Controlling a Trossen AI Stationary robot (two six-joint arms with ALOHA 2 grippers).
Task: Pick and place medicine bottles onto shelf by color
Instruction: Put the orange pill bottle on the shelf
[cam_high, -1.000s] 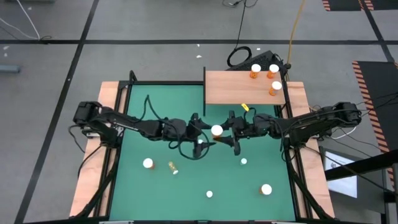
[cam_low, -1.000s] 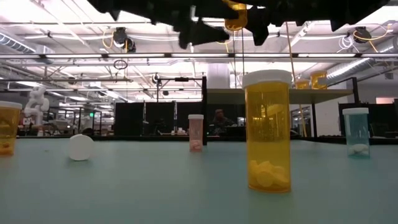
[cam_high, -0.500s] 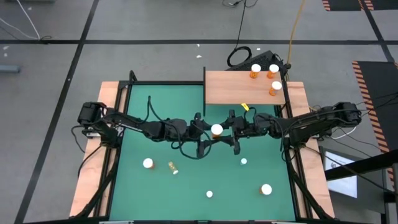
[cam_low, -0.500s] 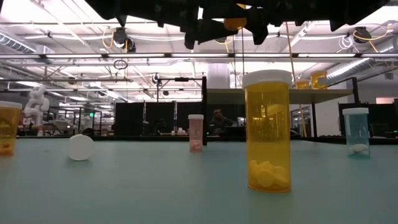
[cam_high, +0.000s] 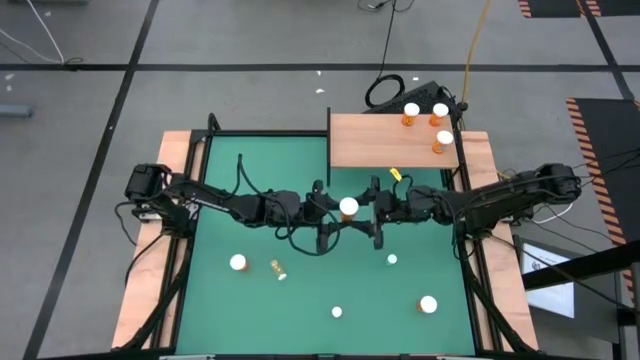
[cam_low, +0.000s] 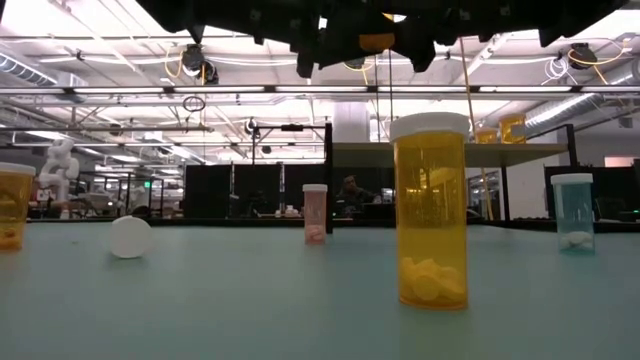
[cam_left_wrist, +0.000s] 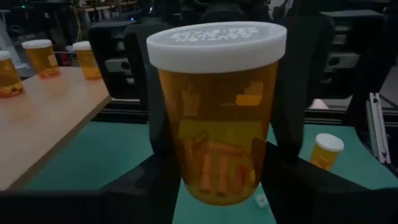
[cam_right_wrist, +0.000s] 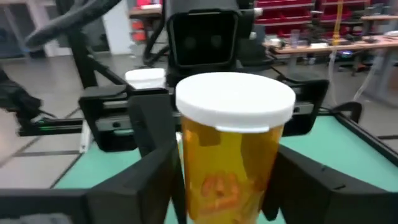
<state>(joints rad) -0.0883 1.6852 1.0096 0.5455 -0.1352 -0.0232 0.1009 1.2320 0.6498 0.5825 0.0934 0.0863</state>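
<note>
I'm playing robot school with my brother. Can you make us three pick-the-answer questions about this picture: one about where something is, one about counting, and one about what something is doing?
1. Where is the orange bottle that both grippers meet at?
A. lifted above the green mat
B. standing on the shelf
C. on the floor

2. How many bottles stand on the wooden shelf?
A. one
B. three
C. six

3. How does the bottle between the left gripper and the right gripper sit?
A. lying on its side
B. upside down
C. upright, white cap on top

Answers:
1 A: the low view shows it up among the arms, clear of the mat.
2 B: three white caps cluster at the shelf's far right corner.
3 C: both wrist views show the cap on top.
</note>
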